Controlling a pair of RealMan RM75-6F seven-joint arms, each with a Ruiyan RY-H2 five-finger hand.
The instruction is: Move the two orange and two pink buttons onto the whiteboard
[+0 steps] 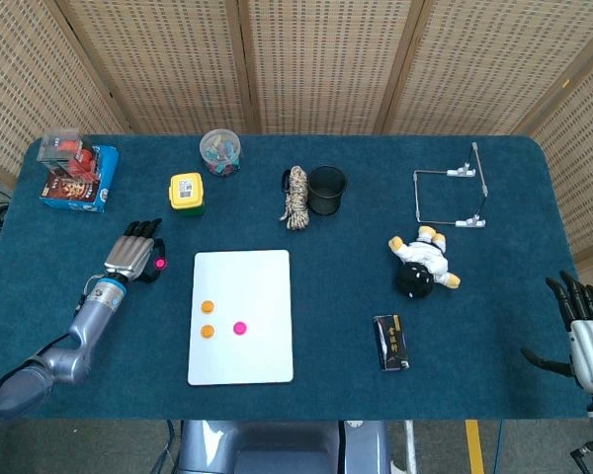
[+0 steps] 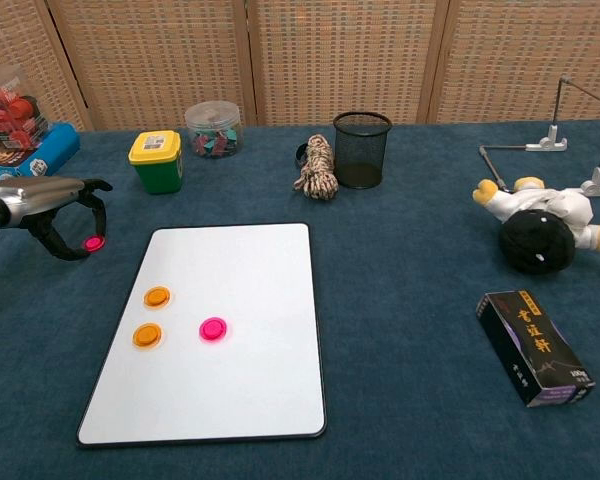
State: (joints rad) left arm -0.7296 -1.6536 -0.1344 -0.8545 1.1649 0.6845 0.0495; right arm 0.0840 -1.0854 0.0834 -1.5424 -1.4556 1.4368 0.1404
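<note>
One pink button [image 2: 94, 243] sits pinched in the curled fingers of the left hand [image 2: 60, 218], just left of the whiteboard [image 2: 240, 400]. Lift it clear of the worktop [image 2: 410, 300] before carrying it right, then set it down beside the two orange buttons [image 2: 157, 296] and other pink one [image 2: 213, 328]. Right hand [image 1: 585, 331] rests spread, well apart.

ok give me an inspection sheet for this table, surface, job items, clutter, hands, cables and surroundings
Surface: blue cloth table.
Job's things: two orange buttons and one pink button on the whiteboard; second pink button off it, at the left hand's fingertips.
Clutter: yellow-lidded box, clip jar, rope bundle, mesh cup, plush toy, black box, wire stand, blue package.
Hands: left hand curled around the pink button; right hand open.
Cables: along the left arm and beside the table's left edge.
Surroundings: wicker screens.
</note>
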